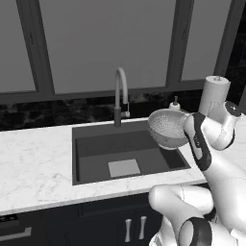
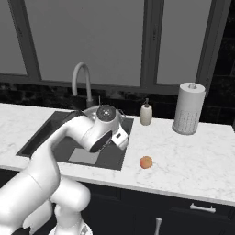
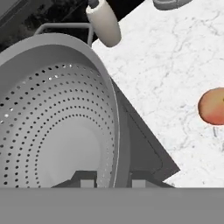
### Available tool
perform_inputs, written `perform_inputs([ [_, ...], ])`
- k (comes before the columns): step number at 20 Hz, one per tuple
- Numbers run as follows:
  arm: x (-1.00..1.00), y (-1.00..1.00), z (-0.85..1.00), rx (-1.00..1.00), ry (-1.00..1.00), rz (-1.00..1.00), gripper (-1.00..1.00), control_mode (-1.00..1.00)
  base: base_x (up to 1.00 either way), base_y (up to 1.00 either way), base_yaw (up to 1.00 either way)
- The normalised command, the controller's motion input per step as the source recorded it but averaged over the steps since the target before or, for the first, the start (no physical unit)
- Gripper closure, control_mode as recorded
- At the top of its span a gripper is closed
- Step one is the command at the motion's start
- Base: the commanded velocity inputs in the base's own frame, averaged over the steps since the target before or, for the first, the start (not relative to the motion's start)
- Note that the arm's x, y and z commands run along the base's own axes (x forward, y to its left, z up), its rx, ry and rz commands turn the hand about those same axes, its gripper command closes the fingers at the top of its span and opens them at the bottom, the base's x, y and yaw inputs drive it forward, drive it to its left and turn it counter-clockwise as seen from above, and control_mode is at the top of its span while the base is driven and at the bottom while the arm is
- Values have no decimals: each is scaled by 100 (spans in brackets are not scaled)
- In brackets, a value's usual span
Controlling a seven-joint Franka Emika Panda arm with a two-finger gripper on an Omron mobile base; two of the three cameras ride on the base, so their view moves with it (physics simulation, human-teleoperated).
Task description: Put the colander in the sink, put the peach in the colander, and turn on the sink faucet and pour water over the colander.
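Gripper [image 3: 113, 183] clamps the colander [image 1: 168, 128] rim above the sink [image 1: 96, 144], fingertips mostly hidden.

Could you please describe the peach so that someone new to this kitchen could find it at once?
Start at the sink in the marble counter. Right of it, near the front edge, lies the peach: small, round, red-orange, the only coloured thing there.

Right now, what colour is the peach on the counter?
Red-orange, fading to a paler orange on one side; the peach shows best in the hand view.
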Motion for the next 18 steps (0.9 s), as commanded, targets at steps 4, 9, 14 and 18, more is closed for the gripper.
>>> perform_inputs([
  [4, 53, 18, -14, 0, 22, 16, 100, -100, 0, 0, 0],
  [9, 51, 12, -37, 0, 3, 18, 100, -100, 0, 0, 0],
  [14, 51, 39, -67, 0, -5, 16, 100, -100, 0, 0, 0],
  [18, 24, 49, -56, 0, 0, 4, 100, -100, 0, 0, 0],
])
